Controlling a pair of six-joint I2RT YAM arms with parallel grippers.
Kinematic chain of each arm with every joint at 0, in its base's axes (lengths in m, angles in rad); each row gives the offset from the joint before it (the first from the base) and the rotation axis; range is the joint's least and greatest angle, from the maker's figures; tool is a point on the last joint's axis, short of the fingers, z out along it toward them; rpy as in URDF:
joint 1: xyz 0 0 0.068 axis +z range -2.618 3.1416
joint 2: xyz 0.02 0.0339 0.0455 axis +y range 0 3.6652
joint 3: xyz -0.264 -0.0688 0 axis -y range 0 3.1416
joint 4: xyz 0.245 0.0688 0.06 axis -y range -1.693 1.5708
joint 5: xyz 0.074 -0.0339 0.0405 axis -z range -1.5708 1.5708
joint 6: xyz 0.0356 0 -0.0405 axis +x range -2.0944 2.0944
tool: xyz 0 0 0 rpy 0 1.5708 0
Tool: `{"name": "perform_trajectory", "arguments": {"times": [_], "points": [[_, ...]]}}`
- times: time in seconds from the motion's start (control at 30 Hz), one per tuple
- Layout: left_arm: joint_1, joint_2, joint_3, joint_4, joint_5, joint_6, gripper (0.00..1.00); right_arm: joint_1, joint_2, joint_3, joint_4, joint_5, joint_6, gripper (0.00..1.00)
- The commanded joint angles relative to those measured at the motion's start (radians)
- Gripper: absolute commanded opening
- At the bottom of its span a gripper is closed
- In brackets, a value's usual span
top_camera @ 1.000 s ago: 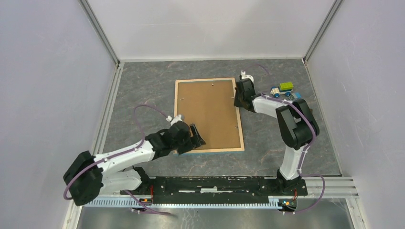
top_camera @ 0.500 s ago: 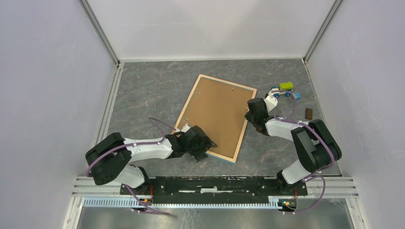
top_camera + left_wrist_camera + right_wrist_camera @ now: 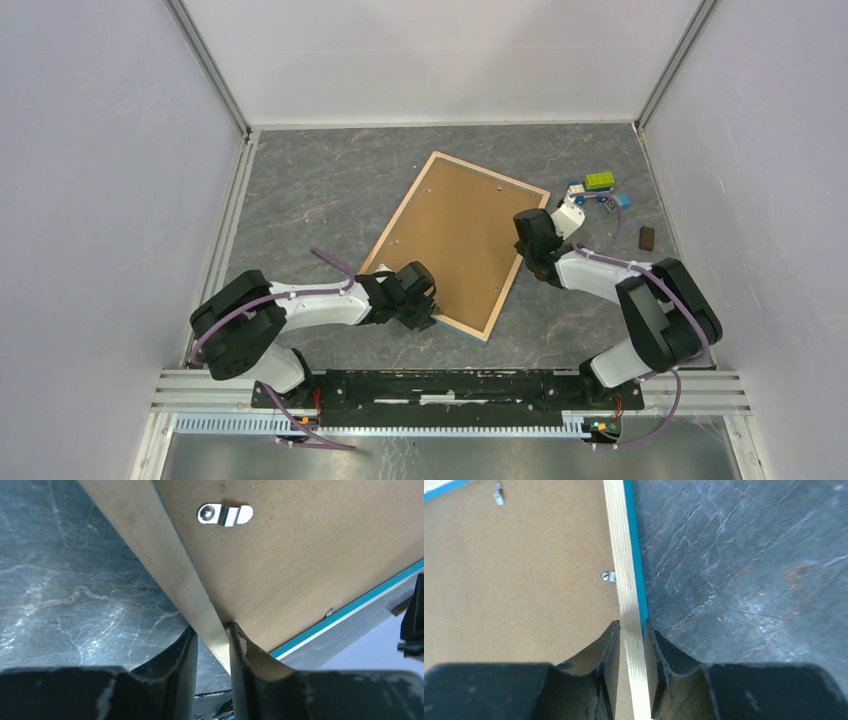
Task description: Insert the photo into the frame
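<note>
I find no text, label, brand or number to read in any view. The frame (image 3: 490, 171) and its hardboard back (image 3: 455, 240) look plain; the toy truck (image 3: 597, 186), far right, is too small to tell.

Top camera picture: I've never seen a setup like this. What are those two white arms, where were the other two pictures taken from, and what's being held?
Those are two robot arms bolted at the near edge of a table, each ending in a two-finger gripper. The wide picture comes from a fixed camera above and behind them. The close-ups come from cameras on the wrists, so the dark shapes at the bottom are each arm's own fingers. On the table is a picture frame, back side up, with a light wood rim, a blue edge and a brown backing board. The left gripper pinches the near rim and the right gripper pinches the right rim. A toy vehicle sits far right. No photo is visible.
</note>
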Motion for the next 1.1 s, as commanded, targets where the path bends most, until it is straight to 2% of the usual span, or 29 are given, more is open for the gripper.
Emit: {"name": "perform_trajectory", "arguments": {"times": [0.0, 0.17, 0.2, 0.3, 0.4, 0.53, 0.63, 0.7, 0.77, 0.9, 0.97, 1.07], "points": [[0.048, 0.071, -0.030, -0.119, -0.089, 0.030, 0.27, 0.004, -0.152, -0.047, 0.036, 0.124, -0.112, 0.32], [0.086, 0.061, 0.019, -0.190, -0.125, 0.220, 0.20, 0.000, -0.282, -0.162, 0.343, 0.052, -0.495, 0.53], [0.102, 0.056, 0.039, -0.204, -0.133, 0.283, 0.18, -0.001, -0.293, -0.160, 0.358, 0.045, -0.557, 0.61], [0.158, 0.029, 0.077, -0.227, -0.161, 0.511, 0.16, -0.005, -0.297, -0.130, 0.356, 0.020, -0.694, 0.74], [0.239, -0.006, 0.100, -0.264, -0.196, 0.725, 0.14, -0.019, -0.255, -0.070, 0.312, -0.032, -0.773, 0.83], [0.352, -0.052, 0.077, -0.260, -0.206, 0.957, 0.11, -0.064, -0.177, -0.011, 0.283, -0.190, -0.804, 0.87], [0.404, -0.054, 0.090, -0.296, -0.270, 1.068, 0.10, -0.093, -0.073, 0.078, 0.227, -0.343, -0.829, 0.88], [0.416, -0.033, 0.114, -0.328, -0.333, 1.111, 0.09, -0.102, 0.007, 0.162, 0.142, -0.335, -0.822, 0.88], [0.419, -0.016, 0.129, -0.342, -0.393, 1.127, 0.04, -0.110, 0.104, 0.272, 0.040, -0.338, -0.813, 0.90], [0.422, 0.008, 0.139, -0.325, -0.390, 1.138, 0.03, -0.111, 0.345, 0.642, -0.249, -0.287, -0.775, 0.94], [0.422, 0.009, 0.139, -0.320, -0.380, 1.150, 0.03, -0.112, 0.422, 0.757, -0.300, -0.292, -0.761, 0.94], [0.424, 0.005, 0.129, -0.296, -0.363, 1.163, 0.03, -0.113, 0.477, 0.789, -0.289, -0.326, -0.731, 0.93]]}}
